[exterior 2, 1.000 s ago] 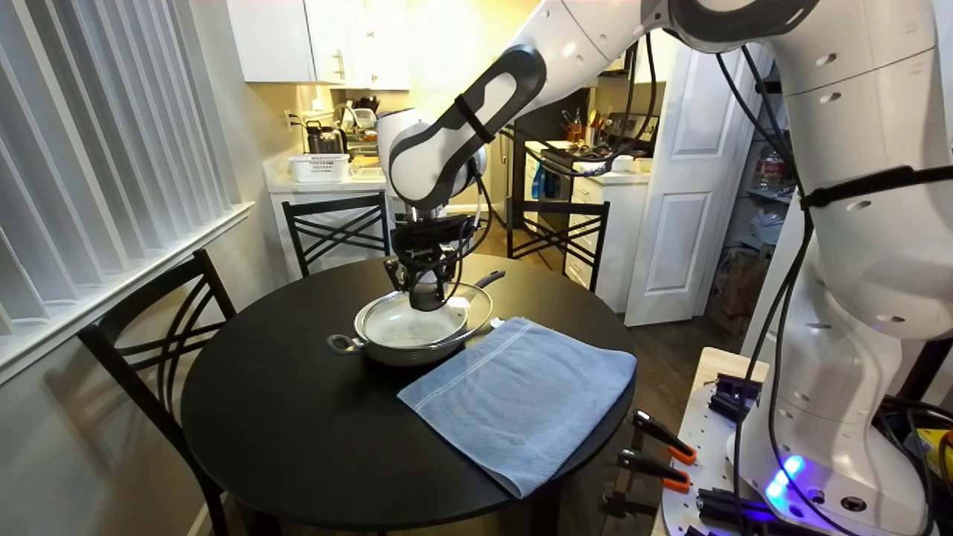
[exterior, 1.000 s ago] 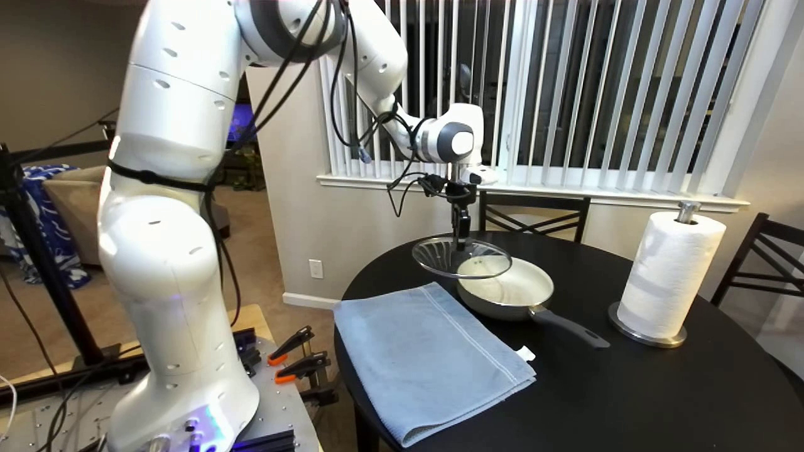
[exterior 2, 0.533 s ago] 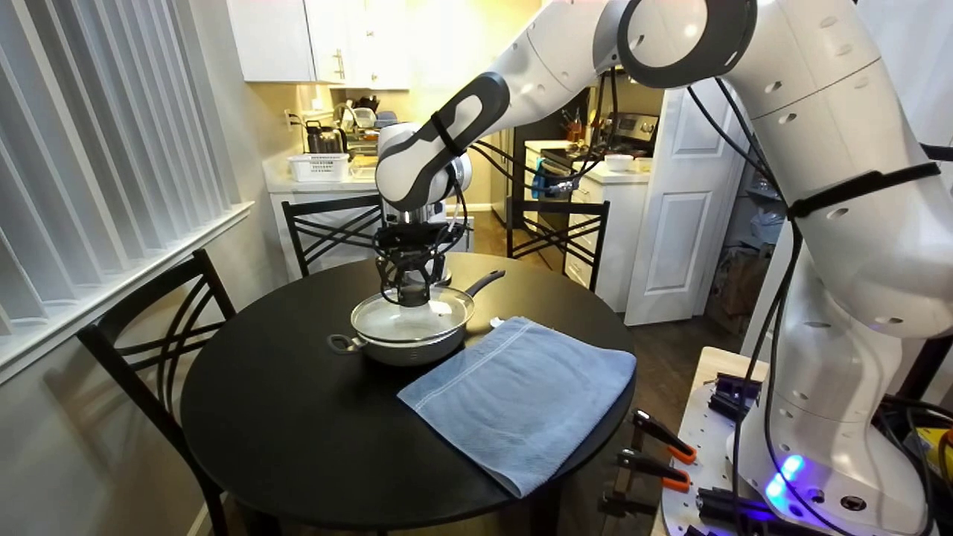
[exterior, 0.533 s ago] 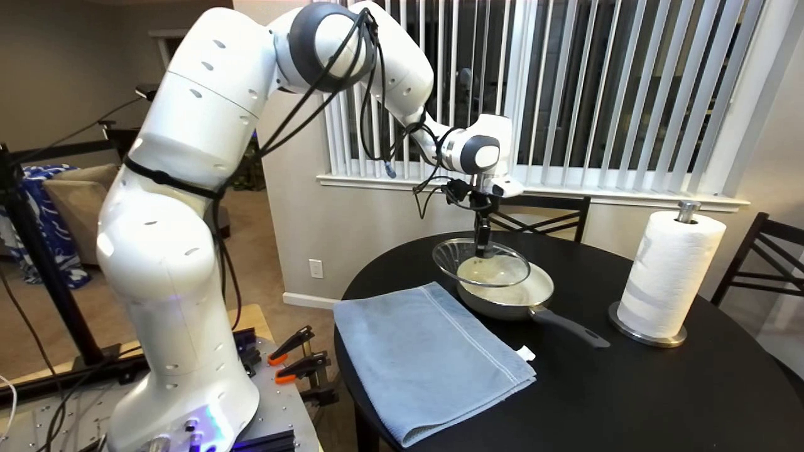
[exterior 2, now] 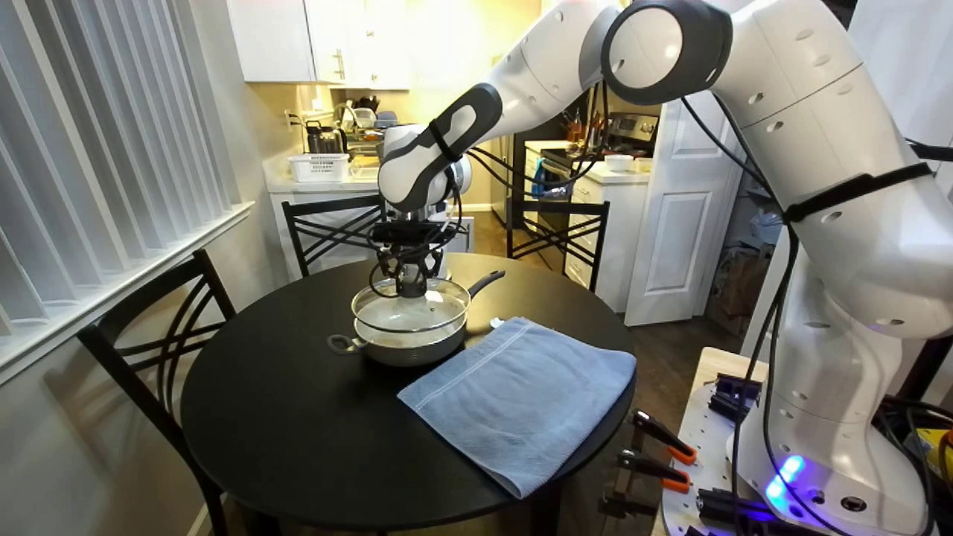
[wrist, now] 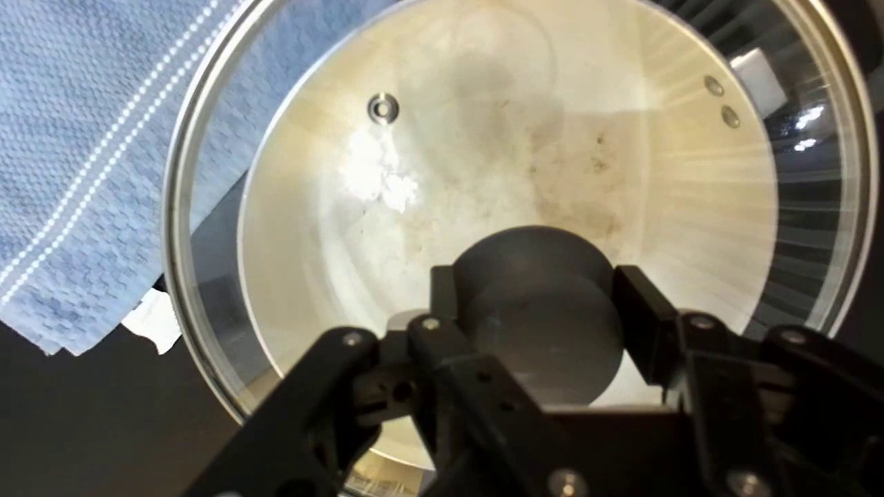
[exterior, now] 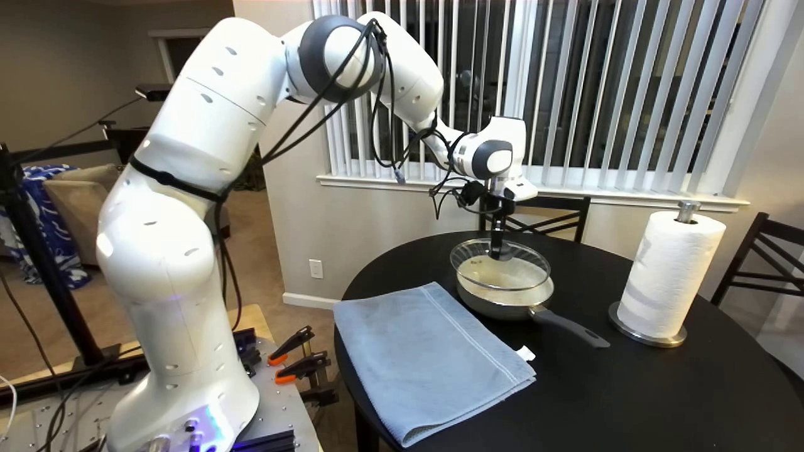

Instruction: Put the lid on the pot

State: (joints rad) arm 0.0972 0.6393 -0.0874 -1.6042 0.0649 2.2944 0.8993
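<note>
The round glass lid [exterior: 524, 267] hangs just above the pot [exterior: 502, 310] in both exterior views, with a gap between their rims. The lid [exterior 2: 406, 318] largely overlaps the pot [exterior 2: 409, 355]. My gripper [exterior: 500, 252] is shut on the lid's dark knob [wrist: 539, 324], one finger pad on each side in the wrist view. The gripper [exterior 2: 411, 284] points down over the pot. In the wrist view the pot's cream interior shows through the glass, and the lid's rim surrounds most of its edge. The pot's long dark handle [exterior: 570, 328] sticks out to one side.
A folded blue-grey cloth [exterior: 433, 358] lies beside the pot on the round black table [exterior 2: 298, 432]. A paper towel roll [exterior: 669, 276] stands beyond the pot's handle. Dark chairs [exterior 2: 160, 350] surround the table. The pot's short loop handle [exterior 2: 344, 343] sticks out opposite the long one.
The arm has carried the lid from off the pot's cloth-facing side to over the pot, rightward in one exterior image and leftward in the other. The pot and cloth have not moved.
</note>
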